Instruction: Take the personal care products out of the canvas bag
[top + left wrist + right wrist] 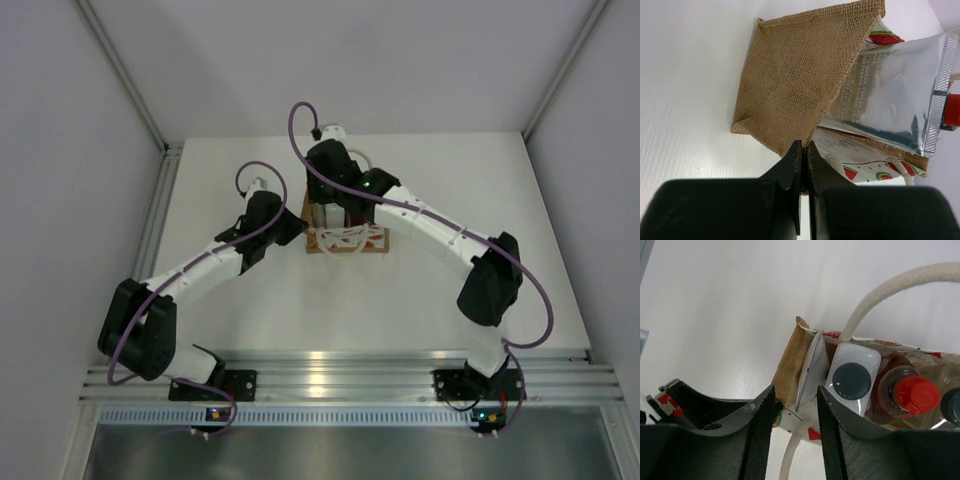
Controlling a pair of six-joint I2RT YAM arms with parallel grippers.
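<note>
The left end effector (804,150) pinches the canvas bag (795,85) edge; the spread right end effector (796,402) straddles the squeeze tube (810,372) beside the grey-capped bottle (902,392).

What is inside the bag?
Inside the bag stand a silver tube, a grey-capped bottle and a red-capped bottle. Their lower parts are hidden.
</note>
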